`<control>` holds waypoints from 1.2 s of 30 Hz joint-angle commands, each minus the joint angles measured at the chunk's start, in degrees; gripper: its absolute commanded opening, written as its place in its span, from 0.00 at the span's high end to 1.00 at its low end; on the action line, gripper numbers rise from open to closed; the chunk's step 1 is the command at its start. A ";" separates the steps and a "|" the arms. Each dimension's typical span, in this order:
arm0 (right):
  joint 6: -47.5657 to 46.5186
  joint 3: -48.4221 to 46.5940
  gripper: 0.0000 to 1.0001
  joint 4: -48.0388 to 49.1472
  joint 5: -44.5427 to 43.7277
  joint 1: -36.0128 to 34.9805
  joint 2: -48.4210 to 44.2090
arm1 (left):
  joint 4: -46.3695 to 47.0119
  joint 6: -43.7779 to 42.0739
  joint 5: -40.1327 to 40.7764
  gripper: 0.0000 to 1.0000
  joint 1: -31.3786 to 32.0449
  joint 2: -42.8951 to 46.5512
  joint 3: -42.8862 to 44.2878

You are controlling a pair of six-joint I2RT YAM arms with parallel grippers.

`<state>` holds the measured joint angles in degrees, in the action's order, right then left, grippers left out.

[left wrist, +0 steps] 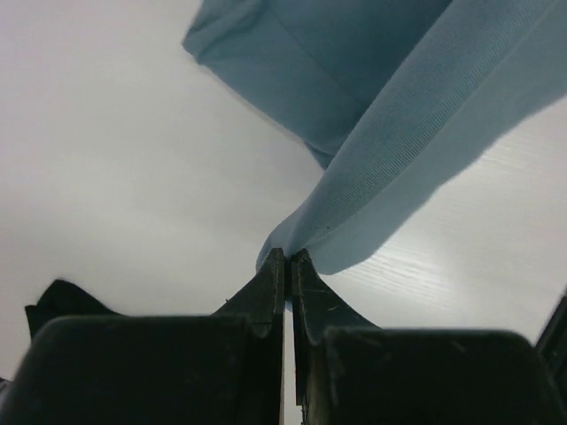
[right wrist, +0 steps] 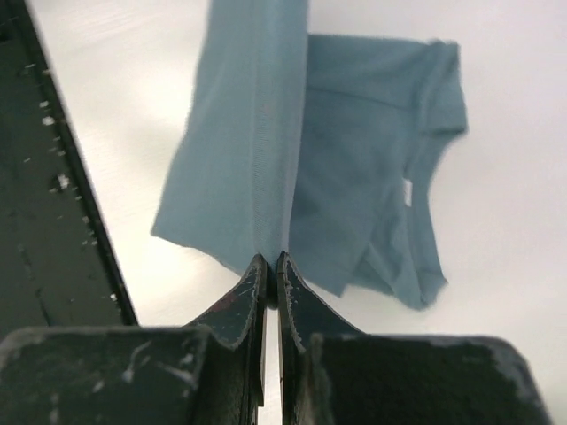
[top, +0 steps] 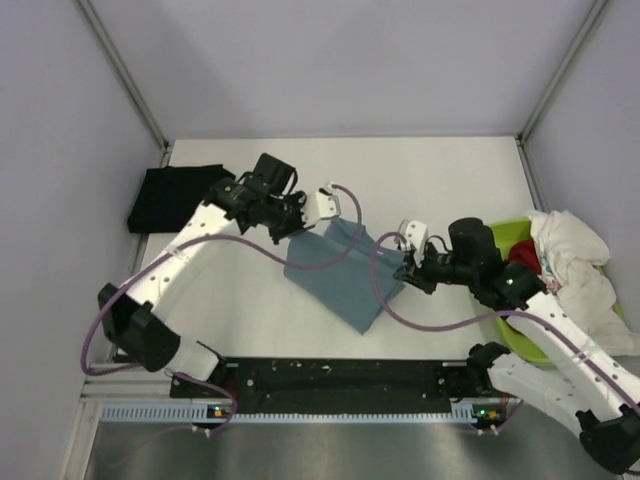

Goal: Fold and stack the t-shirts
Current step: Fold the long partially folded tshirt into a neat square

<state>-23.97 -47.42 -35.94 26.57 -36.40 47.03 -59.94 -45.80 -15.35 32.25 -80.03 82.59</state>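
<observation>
Left gripper (left wrist: 288, 257) and right gripper (right wrist: 270, 261) each pinched tight on slate-blue t-shirt (top: 345, 270), mid-fold at table (top: 450, 190) centre. Black t-shirt (top: 170, 198) seemingly folded, far left; white t-shirt (top: 575, 260) and red t-shirt (top: 522, 252) waiting in lime-green bin (top: 525, 345).

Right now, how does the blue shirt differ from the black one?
The blue shirt lies central, pinched by the left gripper and right gripper; the black shirt sits untouched at the far left. The blue shirt is rumpled, the black shirt a flat rectangle. Both are cloth.
</observation>
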 commanded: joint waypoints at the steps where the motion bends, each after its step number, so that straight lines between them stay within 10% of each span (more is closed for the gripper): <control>1: 8.49 3.11 1.00 7.10 1.73 10.72 1.66 | 13.35 3.09 7.09 1.00 -0.61 -9.68 8.10; 13: 17.54 3.74 1.00 17.21 -8.63 22.60 21.69 | 15.64 3.44 17.11 1.00 -0.61 -44.49 35.61; 26: 26.59 3.03 1.00 20.12 -16.63 26.91 32.86 | 32.51 3.26 21.76 1.00 3.34 -53.73 36.33; 31: 31.77 1.37 0.99 19.86 -20.58 28.13 39.62 | 40.60 6.68 30.19 0.36 4.22 -56.11 38.16; 36: 38.37 -1.09 0.91 17.32 -18.83 34.02 42.36 | 34.30 13.53 29.17 0.16 2.65 -54.63 46.69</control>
<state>8.25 -44.93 -15.49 10.59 -6.92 88.27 -26.68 -38.76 11.38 37.04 -138.06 121.97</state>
